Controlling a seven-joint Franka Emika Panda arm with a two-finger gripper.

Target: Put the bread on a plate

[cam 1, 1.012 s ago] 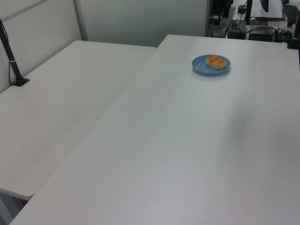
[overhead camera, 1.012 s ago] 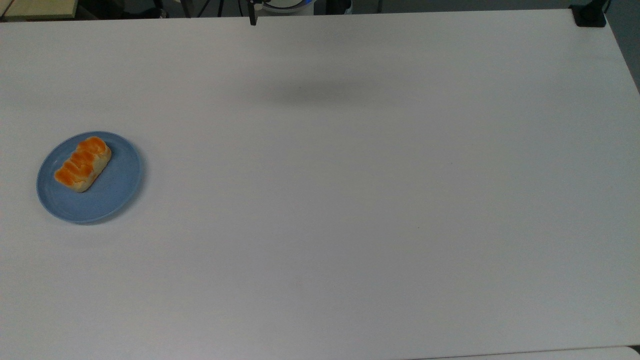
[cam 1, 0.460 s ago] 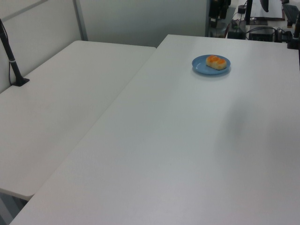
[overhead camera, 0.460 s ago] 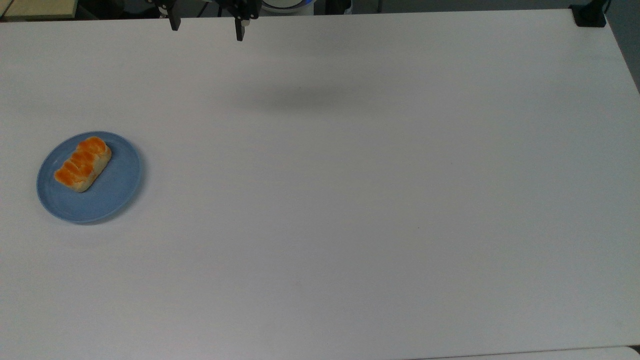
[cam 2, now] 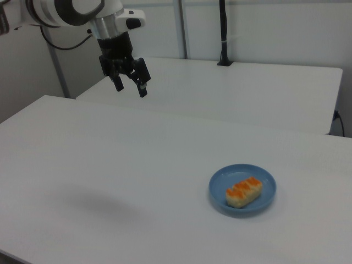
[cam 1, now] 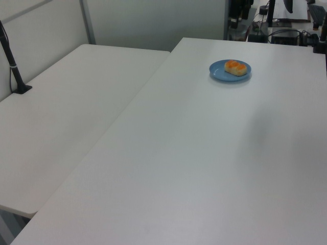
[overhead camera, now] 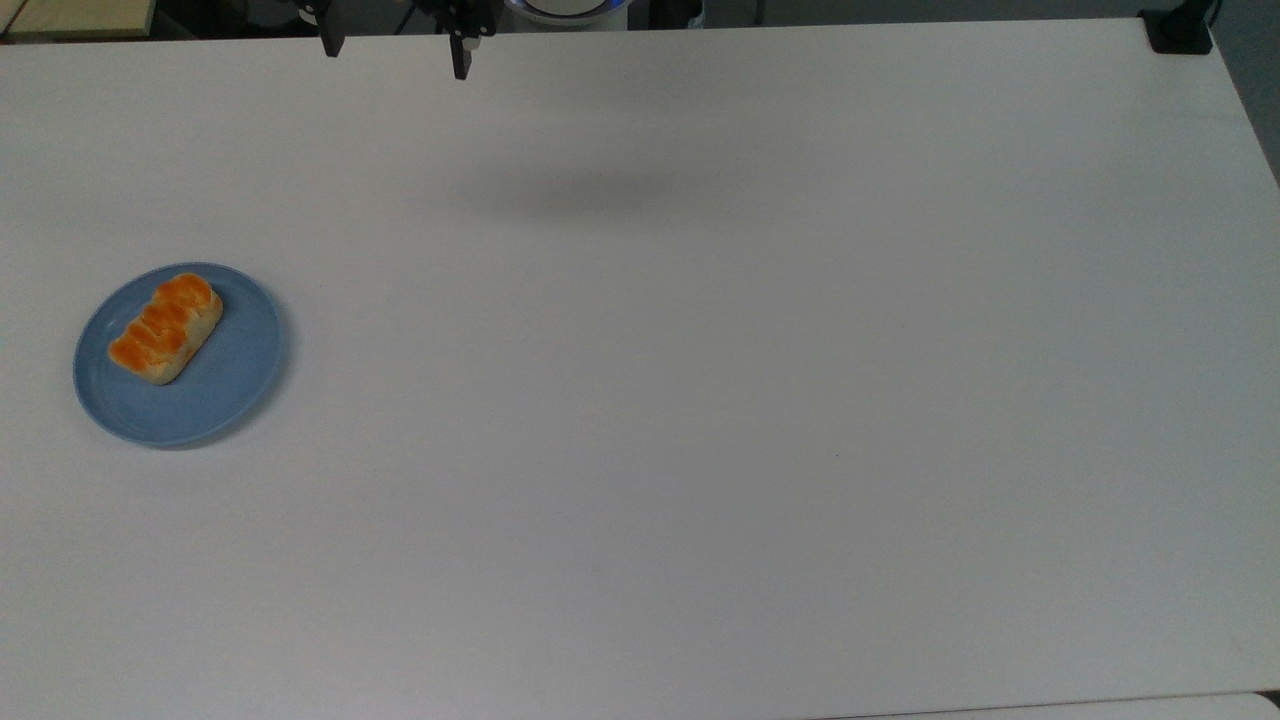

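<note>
The bread (overhead camera: 164, 327), an oblong loaf with an orange-brown segmented top, lies on the light-blue plate (overhead camera: 235, 380) at the top view's left. In the left view the bread (cam 1: 235, 67) and plate (cam 1: 218, 72) sit far back. In the right view the bread (cam 2: 243, 191) rests on the plate (cam 2: 220, 181) at lower right. My gripper (cam 2: 130, 87) hangs high above the table in the right view's upper left, far from the plate, open with nothing between its fingers. Its fingertips show at the top view's upper edge, gripper (overhead camera: 393, 58).
The white table (overhead camera: 700, 400) is broad and bare around the plate. A second white table (cam 1: 66, 117) adjoins it in the left view. A black clamp (overhead camera: 1178, 30) sits at the top view's upper right corner. A dark post (cam 2: 223, 33) stands on the far table.
The gripper has drifted slightly left at the top view's upper edge. Bread and plate have not moved.
</note>
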